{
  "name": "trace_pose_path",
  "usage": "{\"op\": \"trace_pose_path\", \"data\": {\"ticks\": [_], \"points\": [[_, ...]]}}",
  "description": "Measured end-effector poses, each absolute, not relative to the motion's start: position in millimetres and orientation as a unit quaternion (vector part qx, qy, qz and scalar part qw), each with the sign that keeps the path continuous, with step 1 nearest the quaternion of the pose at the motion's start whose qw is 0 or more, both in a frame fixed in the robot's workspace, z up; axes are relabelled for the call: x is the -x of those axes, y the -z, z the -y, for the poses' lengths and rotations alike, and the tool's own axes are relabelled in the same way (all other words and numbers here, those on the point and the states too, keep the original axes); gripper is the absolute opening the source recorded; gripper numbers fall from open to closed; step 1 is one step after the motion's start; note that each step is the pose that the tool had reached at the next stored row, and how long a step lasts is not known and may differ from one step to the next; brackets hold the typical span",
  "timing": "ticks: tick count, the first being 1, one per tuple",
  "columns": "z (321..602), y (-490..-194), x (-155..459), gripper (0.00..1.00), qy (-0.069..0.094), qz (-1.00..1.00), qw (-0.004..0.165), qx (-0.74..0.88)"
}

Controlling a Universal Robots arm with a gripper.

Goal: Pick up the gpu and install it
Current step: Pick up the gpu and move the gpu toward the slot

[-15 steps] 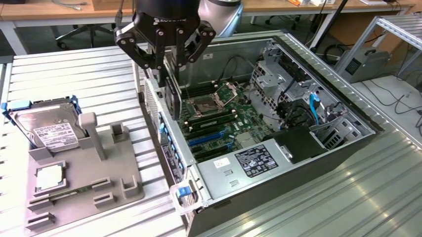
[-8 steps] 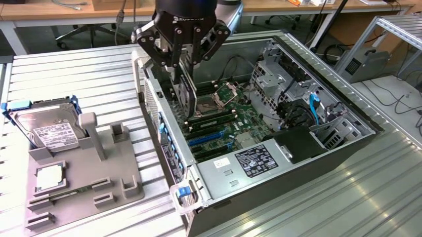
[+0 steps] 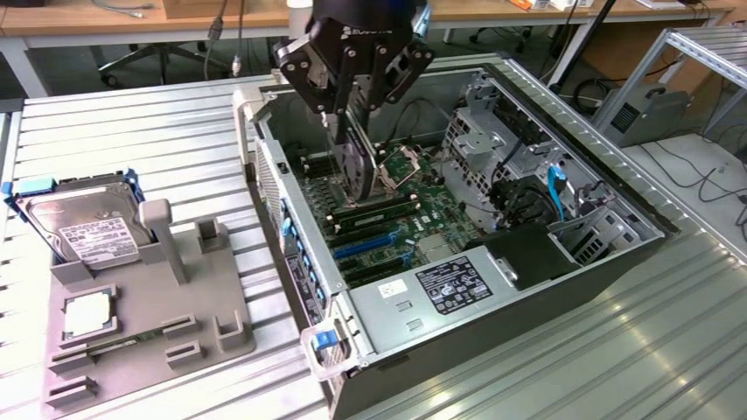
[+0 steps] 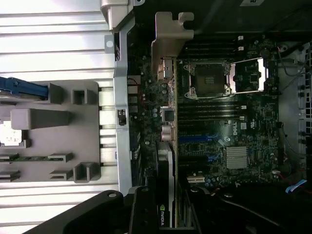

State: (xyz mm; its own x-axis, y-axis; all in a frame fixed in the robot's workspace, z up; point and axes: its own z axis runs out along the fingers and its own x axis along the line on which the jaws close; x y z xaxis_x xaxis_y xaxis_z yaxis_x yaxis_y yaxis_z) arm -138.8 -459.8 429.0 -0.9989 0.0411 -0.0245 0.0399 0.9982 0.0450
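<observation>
My gripper [image 3: 353, 112] hangs over the open computer case [image 3: 297, 254] and is shut on the gpu [image 3: 359, 171], a slim black card held on edge, pointing down toward the motherboard [image 3: 403, 223]. In the wrist view the gpu [image 4: 167, 126] runs edge-on away from the gripper [image 4: 163, 214], with its silver bracket [image 4: 171, 34] at the far end. It hovers well above the board, over the processor socket and memory slots. Its lower edge does not touch a slot.
A grey fixture tray [image 3: 175, 306] lies on the exterior view's left with a silver hard drive [image 3: 87, 232], a processor chip [image 3: 87, 315] and a memory stick [image 3: 117, 346]. Inside the case are a power supply [image 3: 467, 280], drive cages [image 3: 496, 131] and cables [image 3: 555, 197].
</observation>
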Motion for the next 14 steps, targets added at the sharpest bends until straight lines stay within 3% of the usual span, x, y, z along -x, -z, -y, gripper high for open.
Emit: {"op": "trace_pose_path", "data": {"ticks": [14], "points": [[458.8,-429.0,55.7,0.27,-0.023,-0.999,0.013,-0.02]]}}
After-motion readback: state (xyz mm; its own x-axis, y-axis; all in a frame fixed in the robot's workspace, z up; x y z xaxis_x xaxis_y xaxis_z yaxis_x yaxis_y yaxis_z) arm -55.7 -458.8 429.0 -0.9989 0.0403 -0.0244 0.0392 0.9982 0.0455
